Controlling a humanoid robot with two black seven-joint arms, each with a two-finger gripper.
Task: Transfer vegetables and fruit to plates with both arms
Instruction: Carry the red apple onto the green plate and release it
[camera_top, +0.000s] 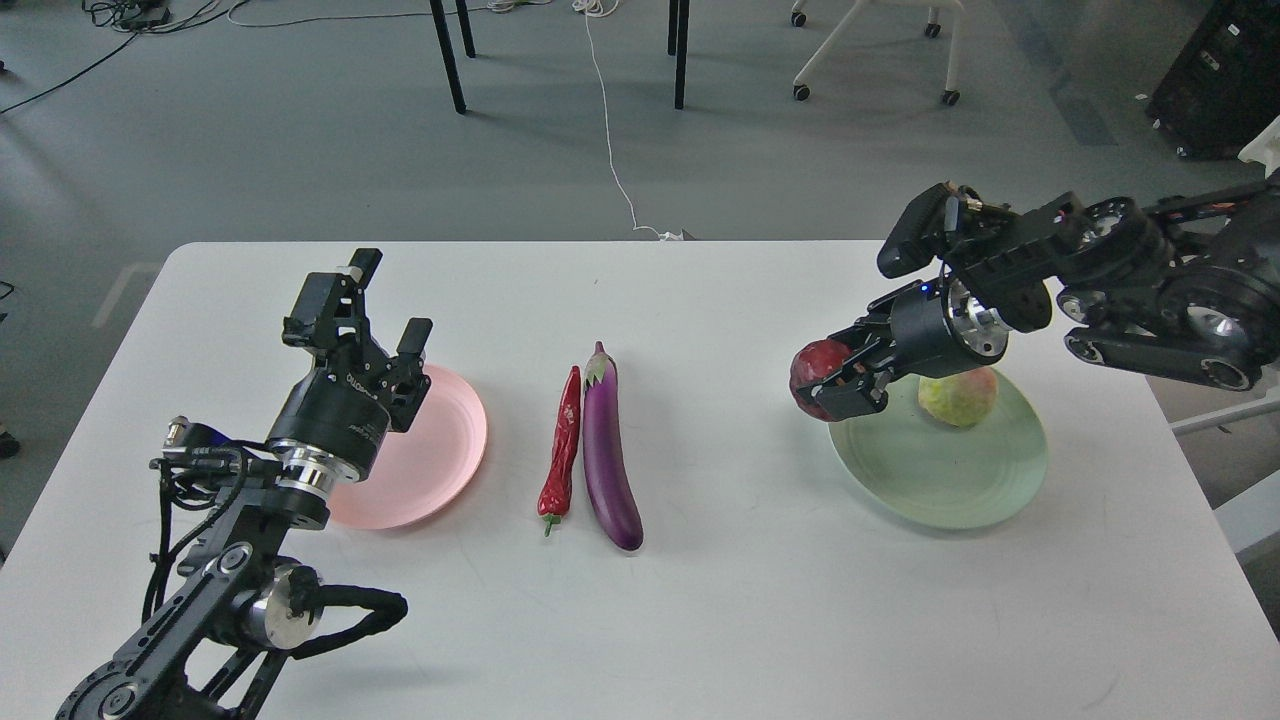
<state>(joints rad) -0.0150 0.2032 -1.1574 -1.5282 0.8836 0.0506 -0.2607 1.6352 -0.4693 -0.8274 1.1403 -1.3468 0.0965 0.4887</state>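
Two plates (405, 478), two fruits (958, 397), two vegetables (608, 450)

Faint white lettering on the left tool (380, 310) body, too small to read

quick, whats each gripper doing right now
Left gripper: open, holding nothing, raised beside the pink plate.
Right gripper: shut on the dark red fruit, lifted at the green plate's left rim.

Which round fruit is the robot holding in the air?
The dark red fruit. The right gripper is shut on it at the green plate's left edge. The yellow-green fruit sits on that plate, with nothing gripping it.
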